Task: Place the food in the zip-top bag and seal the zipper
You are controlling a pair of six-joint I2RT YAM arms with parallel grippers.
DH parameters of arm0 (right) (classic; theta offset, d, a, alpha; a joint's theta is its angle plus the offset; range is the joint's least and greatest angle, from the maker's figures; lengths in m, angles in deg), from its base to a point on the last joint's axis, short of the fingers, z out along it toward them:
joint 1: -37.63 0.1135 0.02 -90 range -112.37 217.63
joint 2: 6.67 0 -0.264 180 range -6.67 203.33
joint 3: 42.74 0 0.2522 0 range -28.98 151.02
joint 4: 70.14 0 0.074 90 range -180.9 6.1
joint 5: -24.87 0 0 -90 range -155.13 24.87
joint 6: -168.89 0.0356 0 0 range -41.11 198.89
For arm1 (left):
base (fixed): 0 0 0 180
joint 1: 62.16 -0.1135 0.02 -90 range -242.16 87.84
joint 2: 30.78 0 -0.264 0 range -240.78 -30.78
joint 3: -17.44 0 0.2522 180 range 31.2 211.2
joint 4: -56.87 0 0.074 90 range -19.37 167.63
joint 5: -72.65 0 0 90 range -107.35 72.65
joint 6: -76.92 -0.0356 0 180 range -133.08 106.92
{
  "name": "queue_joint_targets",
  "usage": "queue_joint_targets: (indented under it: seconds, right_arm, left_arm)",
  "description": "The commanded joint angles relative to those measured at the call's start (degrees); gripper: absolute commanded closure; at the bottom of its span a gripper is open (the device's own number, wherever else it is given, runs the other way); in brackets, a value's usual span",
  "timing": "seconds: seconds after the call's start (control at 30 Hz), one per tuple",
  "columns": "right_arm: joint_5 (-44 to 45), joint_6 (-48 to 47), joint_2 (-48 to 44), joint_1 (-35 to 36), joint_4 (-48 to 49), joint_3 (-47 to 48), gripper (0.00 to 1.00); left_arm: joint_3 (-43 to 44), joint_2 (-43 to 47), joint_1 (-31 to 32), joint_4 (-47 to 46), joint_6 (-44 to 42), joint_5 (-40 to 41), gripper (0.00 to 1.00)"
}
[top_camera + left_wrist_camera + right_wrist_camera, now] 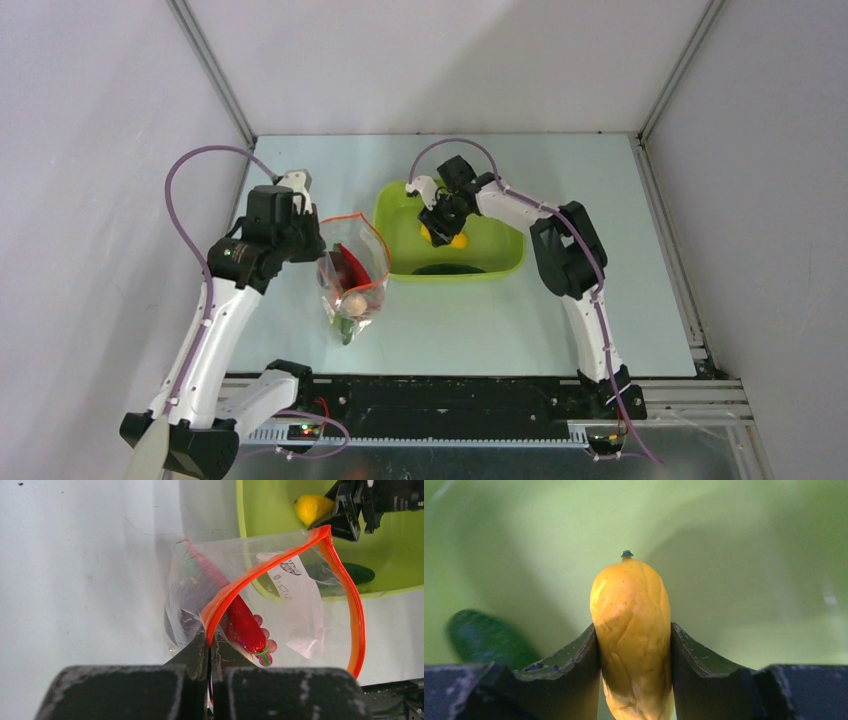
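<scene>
A robot test lab: a pale table (600, 330) boxed in by bare white panels (100, 150) on metal posts (213, 75) from 9 through 12 to 3 o'clock, with two white arms (215, 320) bolted to a black rail (440, 398) at 6 o'clock, purple cables (167, 190) looping free.
</scene>
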Motion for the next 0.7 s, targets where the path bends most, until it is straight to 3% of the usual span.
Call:
queue_joint_targets:
  seconds: [0.0,0.5,0.67]
  right_arm:
    - [-10.83,7.01,-7.49,1.72,2.15,-5.40,0.72]
    - [-24.05,13.00,-8.33,5.81,5.03,-8.00,0.71]
    - [-29.29,20.75,-12.36,4.75,15.35,-11.97,0.71]
  left_arm:
    - [1.39,2.08,-0.16,-1.56,-0.54,-2.69,1.00]
    - [0.53,6.67,-0.13,-1.03,0.41,-2.93,1.00]
    - [-0.01,7.72,-0.15,-0.98,0.85,-3.07,1.00]
